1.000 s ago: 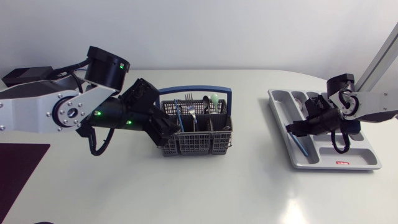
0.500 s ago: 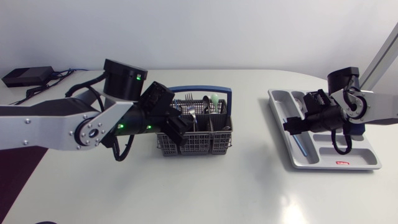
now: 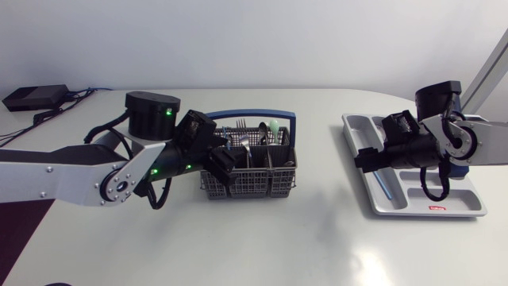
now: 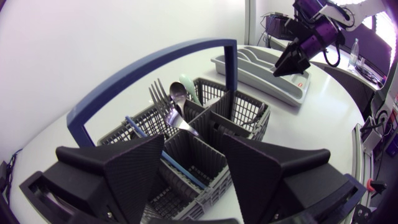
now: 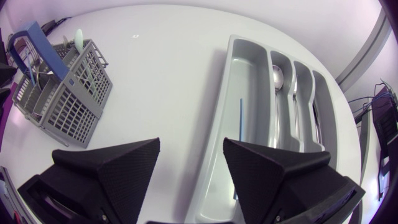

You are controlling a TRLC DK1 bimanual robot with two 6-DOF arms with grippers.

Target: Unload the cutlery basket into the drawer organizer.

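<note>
The grey cutlery basket (image 3: 258,183) with a blue handle (image 4: 149,65) stands mid-table. It holds a fork (image 4: 158,96), a spoon (image 4: 179,94), a pale green utensil (image 4: 189,83) and a thin blue stick (image 4: 180,171). My left gripper (image 3: 222,163) hangs open over the basket's left end, its fingers (image 4: 134,165) straddling the compartment with the blue stick. The grey drawer organizer (image 3: 349,123) lies at the right. My right gripper (image 3: 367,159) is open and empty above its left edge. A blue stick (image 5: 240,118) lies in the organizer's long outer slot, and a spoon (image 5: 278,78) lies in the slot beside it.
A dark mat (image 3: 20,226) covers the table's front left corner. White tabletop stretches between basket and organizer and along the front edge.
My right gripper opened, left the blue stick in the organizer and drew back toward the basket. My left arm shifted slightly and kept its gripper over the basket's left end.
</note>
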